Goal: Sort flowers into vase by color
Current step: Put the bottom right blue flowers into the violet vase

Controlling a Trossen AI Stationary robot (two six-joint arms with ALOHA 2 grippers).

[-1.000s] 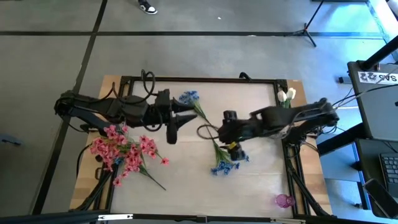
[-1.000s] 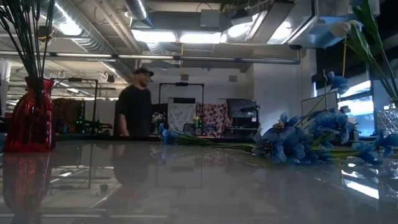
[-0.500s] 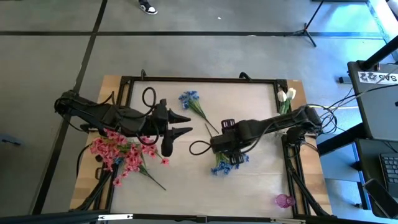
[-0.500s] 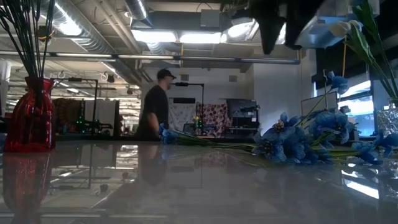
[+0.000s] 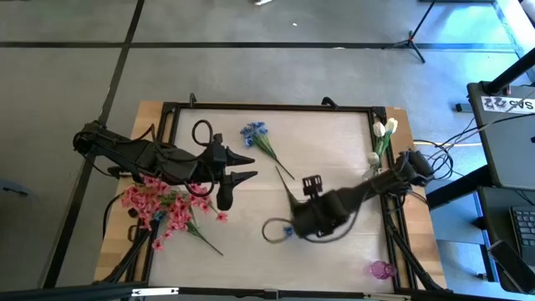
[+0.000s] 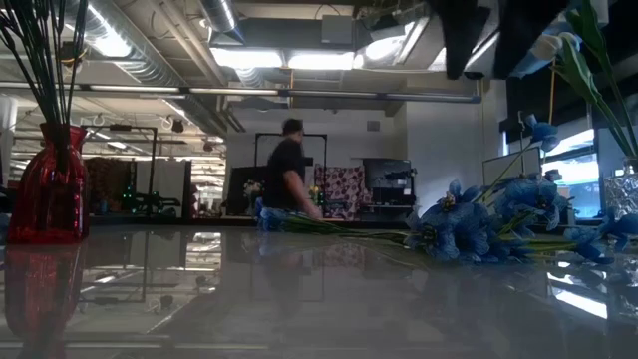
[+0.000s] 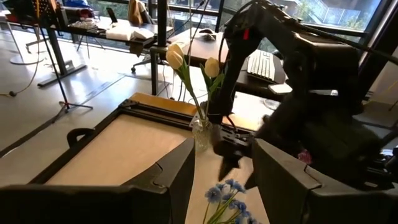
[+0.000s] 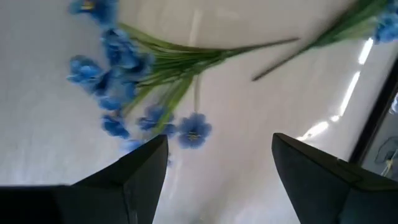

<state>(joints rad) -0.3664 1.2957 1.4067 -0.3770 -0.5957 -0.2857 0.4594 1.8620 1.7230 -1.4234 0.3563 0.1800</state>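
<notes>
A blue sprig (image 8: pixel 134 68) lies flat on the table, and my right gripper (image 8: pixel 217 168) hangs open above it, pointing steeply down; in the high view that gripper (image 5: pixel 303 224) covers most of the sprig. A second blue sprig (image 5: pixel 255 134) lies near the far edge. Pink flowers (image 5: pixel 167 205) cluster at the table's left, and thin stems stand in a red vase (image 6: pixel 48 189). White tulip buds (image 7: pixel 177 57) stand in a clear glass vase (image 7: pixel 200 134) at the far right. My left gripper (image 5: pixel 238 167) hovers open, left of centre, holding nothing.
A black frame (image 5: pixel 267 106) runs around the tabletop. A small pink vase (image 5: pixel 381 269) stands at the near right corner. Bare table lies between the two arms and along the near edge. A person (image 6: pixel 289 179) walks in the room behind the table.
My right gripper has swung toward the near edge and sunk, tipping from a downward slant to steeply downward, over the near blue sprig. My left gripper shifted slightly toward the near edge early on, then kept still. The flowers have not moved.
</notes>
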